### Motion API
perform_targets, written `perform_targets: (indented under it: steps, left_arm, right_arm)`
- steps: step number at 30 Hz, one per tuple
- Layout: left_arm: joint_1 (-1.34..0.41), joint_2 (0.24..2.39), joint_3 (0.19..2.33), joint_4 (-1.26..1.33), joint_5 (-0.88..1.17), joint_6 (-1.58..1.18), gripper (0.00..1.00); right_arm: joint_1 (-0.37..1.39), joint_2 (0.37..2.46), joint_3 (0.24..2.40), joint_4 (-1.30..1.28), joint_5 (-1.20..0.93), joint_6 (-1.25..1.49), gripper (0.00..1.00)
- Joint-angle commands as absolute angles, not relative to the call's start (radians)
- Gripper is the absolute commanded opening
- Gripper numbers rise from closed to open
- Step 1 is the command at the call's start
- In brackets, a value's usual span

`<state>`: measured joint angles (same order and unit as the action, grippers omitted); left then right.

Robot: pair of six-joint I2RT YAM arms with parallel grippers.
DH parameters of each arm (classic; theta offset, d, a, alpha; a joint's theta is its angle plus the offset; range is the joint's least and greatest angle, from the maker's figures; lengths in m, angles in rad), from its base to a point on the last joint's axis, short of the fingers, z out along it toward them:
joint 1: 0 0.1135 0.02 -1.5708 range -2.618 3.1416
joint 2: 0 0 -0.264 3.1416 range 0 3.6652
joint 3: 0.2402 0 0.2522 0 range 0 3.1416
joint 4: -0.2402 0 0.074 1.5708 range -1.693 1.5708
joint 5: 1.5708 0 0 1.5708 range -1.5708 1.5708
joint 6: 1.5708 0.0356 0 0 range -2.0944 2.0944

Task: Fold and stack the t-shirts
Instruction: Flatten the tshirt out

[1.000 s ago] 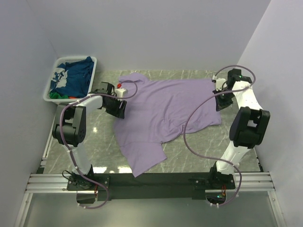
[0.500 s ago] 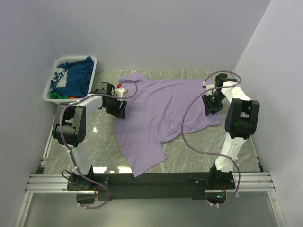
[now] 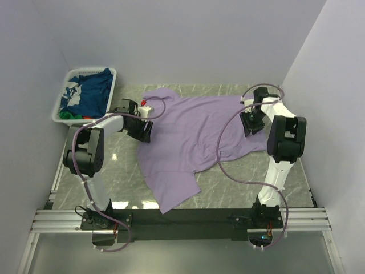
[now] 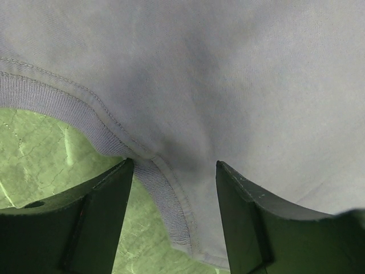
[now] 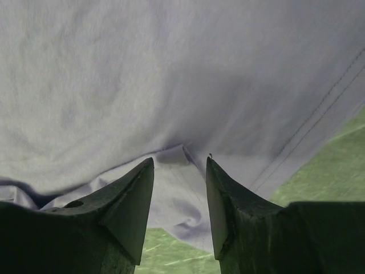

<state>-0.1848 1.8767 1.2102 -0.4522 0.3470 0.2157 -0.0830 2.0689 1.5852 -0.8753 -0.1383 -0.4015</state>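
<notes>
The large lavender t-shirt [image 3: 188, 131] lies spread and rumpled on the green marble table [image 3: 239, 171], one part trailing toward the near edge. My left gripper [image 3: 142, 130] is open at the shirt's left edge. In the left wrist view [image 4: 174, 164] its jaws straddle the ribbed collar [image 4: 68, 108]. My right gripper [image 3: 251, 123] is at the shirt's right edge. In the right wrist view [image 5: 179, 160] its jaws stand apart with a small fold of lavender cloth [image 5: 171, 68] between them. A navy t-shirt [image 3: 91, 94] with white print and a bit of green cloth [image 3: 71, 116] lie in the basket.
The white slatted basket [image 3: 61, 100] stands at the far left corner against the wall. White walls close in the table at the left, back and right. The black rail [image 3: 182, 218] with both arm bases runs along the near edge.
My right arm has swung inward to the left, bringing its gripper over the shirt's right edge. The left arm and the shirt have not visibly moved.
</notes>
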Motion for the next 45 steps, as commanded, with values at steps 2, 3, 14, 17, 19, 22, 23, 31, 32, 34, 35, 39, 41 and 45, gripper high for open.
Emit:
perform_targets:
  steps: [2,3,14,17,19,22,23,31,32,34,35,39,41,45]
  left_arm:
    - [-0.186,1.928,1.198,-0.463,0.334,0.215,0.67]
    - [-0.186,1.93,1.2,-0.465,0.333,0.215,0.67]
    - [-0.184,1.94,1.201,-0.469,0.316,0.221,0.66]
    - [-0.181,1.94,1.2,-0.468,0.313,0.219,0.66]
    - [-0.178,1.937,1.198,-0.466,0.313,0.218,0.66]
    - [-0.175,1.936,1.195,-0.465,0.314,0.218,0.65]
    - [-0.175,1.934,1.193,-0.466,0.314,0.216,0.65]
    - [-0.167,1.927,1.186,-0.465,0.304,0.225,0.63]
    - [-0.166,1.927,1.186,-0.468,0.301,0.227,0.63]
    - [-0.161,1.924,1.184,-0.468,0.298,0.23,0.63]
    - [-0.161,1.925,1.184,-0.468,0.295,0.23,0.62]
    - [-0.152,1.928,1.183,-0.471,0.29,0.238,0.62]
    - [-0.149,1.927,1.181,-0.469,0.291,0.242,0.62]
    - [-0.146,1.93,1.184,-0.474,0.301,0.245,0.62]
  right_arm:
    - [-0.084,2.109,1.652,-0.873,-0.146,-0.387,0.48]
    - [-0.084,2.114,1.654,-0.877,-0.152,-0.387,0.47]
    - [-0.084,2.1,1.635,-0.905,-0.173,-0.388,0.22]
    - [-0.089,2.054,1.629,-0.931,-0.184,-0.394,0.08]
    - [-0.097,2.008,1.62,-0.949,-0.19,-0.402,0.0]
    - [-0.113,1.939,1.592,-0.983,-0.193,-0.416,0.0]
    - [-0.118,1.921,1.585,-0.991,-0.189,-0.419,0.0]
    - [-0.178,1.734,1.41,-1.055,-0.109,-0.5,0.0]
    - [-0.186,1.714,1.385,-1.055,-0.098,-0.511,0.0]
    - [-0.199,1.66,1.312,-1.055,-0.06,-0.538,0.0]
    - [-0.213,1.642,1.287,-1.057,-0.049,-0.549,0.0]
    - [-0.241,1.568,1.143,-1.061,-0.009,-0.61,0.0]
    - [-0.245,1.536,1.096,-1.052,0.015,-0.633,0.0]
    - [-0.245,1.532,0.97,-0.965,0.066,-0.643,0.0]
